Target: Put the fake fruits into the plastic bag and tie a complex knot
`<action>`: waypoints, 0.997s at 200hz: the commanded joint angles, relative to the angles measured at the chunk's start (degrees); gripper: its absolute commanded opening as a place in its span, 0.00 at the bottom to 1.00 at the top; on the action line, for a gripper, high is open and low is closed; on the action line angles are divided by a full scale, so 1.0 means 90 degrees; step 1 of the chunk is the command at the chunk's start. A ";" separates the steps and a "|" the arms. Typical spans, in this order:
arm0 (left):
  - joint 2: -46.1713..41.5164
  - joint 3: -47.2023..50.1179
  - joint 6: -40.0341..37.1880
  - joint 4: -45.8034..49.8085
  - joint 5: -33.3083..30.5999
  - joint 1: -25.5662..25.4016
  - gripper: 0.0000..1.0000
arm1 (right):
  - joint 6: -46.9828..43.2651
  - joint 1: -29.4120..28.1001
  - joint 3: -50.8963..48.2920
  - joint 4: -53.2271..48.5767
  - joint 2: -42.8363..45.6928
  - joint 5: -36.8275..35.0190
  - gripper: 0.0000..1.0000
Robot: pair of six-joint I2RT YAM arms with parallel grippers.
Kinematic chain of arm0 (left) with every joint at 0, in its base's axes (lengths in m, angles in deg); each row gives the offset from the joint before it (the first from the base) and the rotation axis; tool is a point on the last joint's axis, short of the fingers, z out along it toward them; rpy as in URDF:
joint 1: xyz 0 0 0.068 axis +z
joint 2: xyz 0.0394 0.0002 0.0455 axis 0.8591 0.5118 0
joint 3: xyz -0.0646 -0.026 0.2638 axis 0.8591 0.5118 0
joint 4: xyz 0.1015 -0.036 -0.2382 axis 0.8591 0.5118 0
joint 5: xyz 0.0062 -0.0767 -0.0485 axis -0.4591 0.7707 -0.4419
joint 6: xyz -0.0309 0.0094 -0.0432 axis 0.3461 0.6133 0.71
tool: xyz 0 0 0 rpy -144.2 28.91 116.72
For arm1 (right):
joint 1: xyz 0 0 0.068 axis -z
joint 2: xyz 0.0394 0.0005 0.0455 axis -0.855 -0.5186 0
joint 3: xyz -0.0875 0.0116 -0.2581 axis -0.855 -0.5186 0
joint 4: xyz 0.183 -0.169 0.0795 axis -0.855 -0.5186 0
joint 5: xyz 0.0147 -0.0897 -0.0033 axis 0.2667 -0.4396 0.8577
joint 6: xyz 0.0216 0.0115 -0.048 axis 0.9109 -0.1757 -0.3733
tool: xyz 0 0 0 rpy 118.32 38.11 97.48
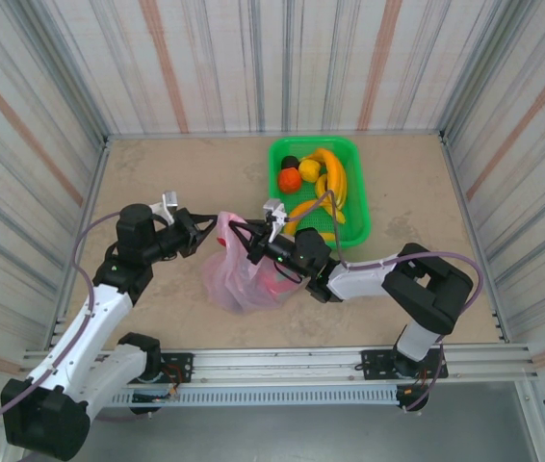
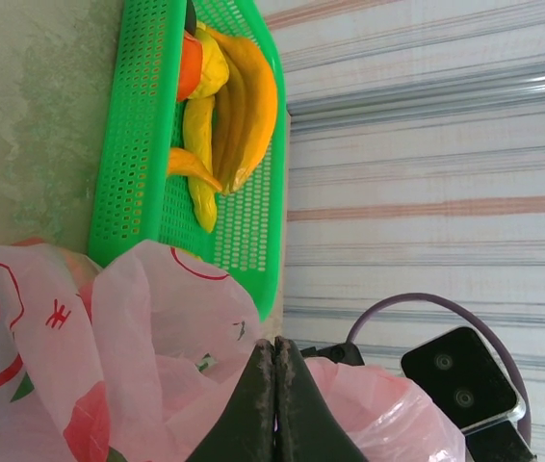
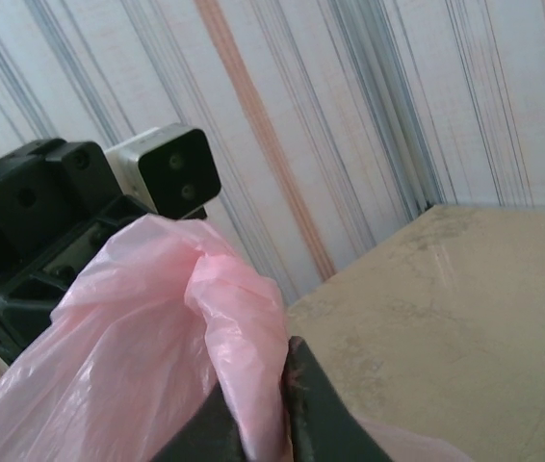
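The pink plastic bag [image 1: 242,274] stands on the table between my two arms, its top pulled up. My left gripper [image 1: 207,234] [image 2: 274,345] is at the bag's upper left edge, jaws pressed together with the thin film [image 2: 157,327] bunched around them. My right gripper [image 1: 246,241] [image 3: 265,385] is shut on a fold of the bag [image 3: 239,318] at the upper right. Yellow bananas [image 1: 333,181] [image 2: 244,106], an orange fruit [image 1: 289,179] [image 2: 190,65] and a dark purple one [image 1: 291,162] lie in the green basket. Red patches show through the bag; I cannot tell fruit from print.
The green mesh basket [image 1: 277,154] [image 2: 138,144] sits just behind the bag, at the back right of the table. Striped walls [image 1: 41,115] close in three sides, and a rail [image 1: 282,361] runs along the near edge. The purple cable [image 1: 446,258] loops over the right arm.
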 commanded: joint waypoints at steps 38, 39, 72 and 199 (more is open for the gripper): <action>-0.0037 -0.0007 0.0016 -0.0046 -0.0143 -0.0132 0.00 | -0.0075 0.0236 -0.0005 -0.1436 0.0979 0.0023 0.44; -0.0036 -0.0008 0.0016 -0.0046 -0.0143 -0.0132 0.00 | -0.0078 0.0240 -0.0010 -0.1467 0.0998 0.0022 0.44; 0.0012 -0.0037 0.0041 -0.0137 -0.0115 -0.0180 0.00 | -0.0225 0.0452 -0.0005 -0.2606 0.1700 0.0133 0.65; -0.0084 -0.0076 0.0466 -0.0078 -0.0153 -0.0311 0.00 | 0.0903 0.0881 0.1546 -0.8552 0.4071 0.2227 0.45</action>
